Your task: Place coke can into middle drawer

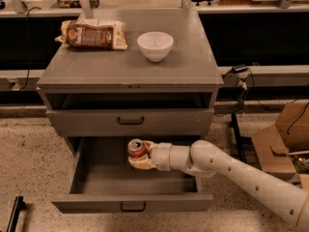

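The coke can (136,149) is red with a silver top and stands upright in my gripper (140,154). The gripper is shut on the can and holds it over the inside of the open middle drawer (96,170), near the drawer's back and a little right of its centre line. The drawer is the grey cabinet's lowest one, pulled far out, with a dark bar handle (132,207) on its front. My white arm (231,170) reaches in from the lower right across the drawer's right side.
A grey drawer front (130,122) with a like handle sits shut just above. On the cabinet top (96,66) lie a brown snack bag (92,34) and a white bowl (155,45). Cardboard boxes (282,144) stand at the right on the speckled floor.
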Controlling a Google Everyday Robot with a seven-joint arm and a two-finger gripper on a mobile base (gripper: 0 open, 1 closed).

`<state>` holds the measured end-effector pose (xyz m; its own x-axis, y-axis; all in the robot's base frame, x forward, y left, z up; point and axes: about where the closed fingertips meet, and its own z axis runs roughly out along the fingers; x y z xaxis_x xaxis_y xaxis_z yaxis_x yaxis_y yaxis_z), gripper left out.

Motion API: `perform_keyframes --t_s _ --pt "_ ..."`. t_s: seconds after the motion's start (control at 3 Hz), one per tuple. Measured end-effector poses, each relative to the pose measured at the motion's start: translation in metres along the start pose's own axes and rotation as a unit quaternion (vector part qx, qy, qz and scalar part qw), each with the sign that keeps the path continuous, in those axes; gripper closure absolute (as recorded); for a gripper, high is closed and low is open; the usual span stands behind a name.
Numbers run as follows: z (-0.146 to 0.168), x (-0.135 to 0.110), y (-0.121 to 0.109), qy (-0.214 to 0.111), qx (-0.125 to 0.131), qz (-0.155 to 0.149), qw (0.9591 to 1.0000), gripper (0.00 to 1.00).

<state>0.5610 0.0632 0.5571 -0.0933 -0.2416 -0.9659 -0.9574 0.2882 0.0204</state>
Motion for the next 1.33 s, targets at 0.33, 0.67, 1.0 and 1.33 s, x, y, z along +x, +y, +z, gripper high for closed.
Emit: perform_keyframes --t_s 0.33,0.67,1.0,1.33 --pt "0.010 0.058 -0.004 -0.010 -0.025 0.029 0.9992 1.00" --pt "0.016 0.099 -0.008 -0.010 -0.045 0.050 0.9977 1.00" --pt "0.021 0.122 -0.011 -0.013 -0.059 0.055 0.9967 0.82" --pt "0.024 0.129 -0.012 -0.010 -0.062 0.034 0.9975 0.59"
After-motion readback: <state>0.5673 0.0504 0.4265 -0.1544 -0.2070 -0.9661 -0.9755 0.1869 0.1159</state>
